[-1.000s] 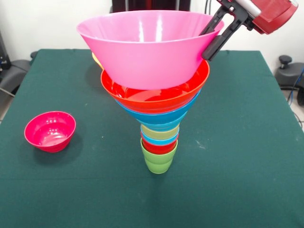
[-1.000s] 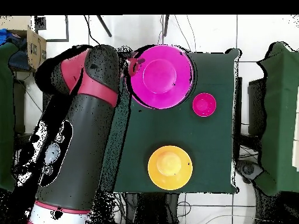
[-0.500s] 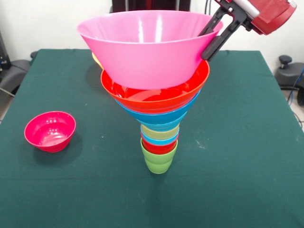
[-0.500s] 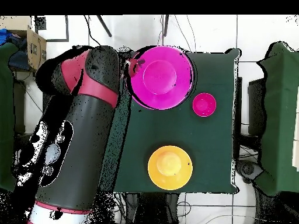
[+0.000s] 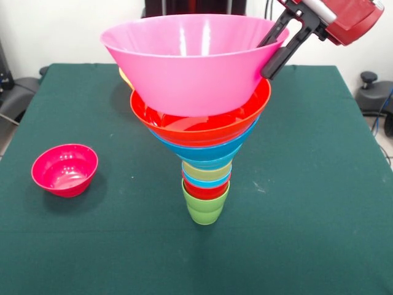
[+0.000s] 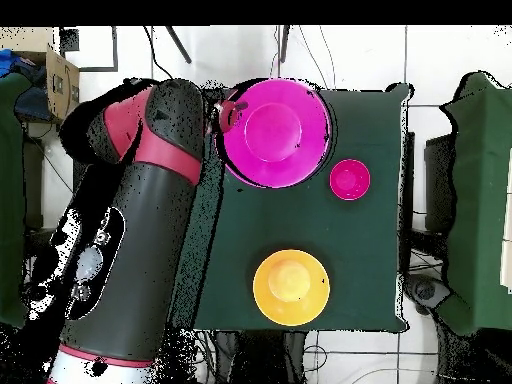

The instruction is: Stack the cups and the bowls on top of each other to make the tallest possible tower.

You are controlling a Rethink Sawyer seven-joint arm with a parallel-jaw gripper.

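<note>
Front view, left to right. At your left, the small magenta bowl (image 5: 64,169) sits upright and alone on the green surface (image 5: 319,203), well apart from everything else.

At centre stands the tower (image 5: 206,153) — its base is the lime green cup (image 5: 204,206), mouth up, with the red cup (image 5: 205,190), a light blue rim and a pale yellow-green rim nested above it. The column then widens through the blue bowl (image 5: 206,153) and the wide red-orange bowl (image 5: 202,126) to the large pink bowl (image 5: 187,64) on top, which is held just above the bowl beneath it.

Behind the pink bowl's left flank you see only a sliver of the yellow-orange bowl (image 5: 124,78); the overhead view shows it whole (image 6: 290,287), upright on the surface by itself, well apart from the tower.

At your upper right, the gripper (image 5: 276,44) reaches down at a slant from the red arm (image 5: 350,18). Its black jaws straddle the pink bowl's right rim — one finger inside the wall, one outside — and are grasping that rim.
</note>
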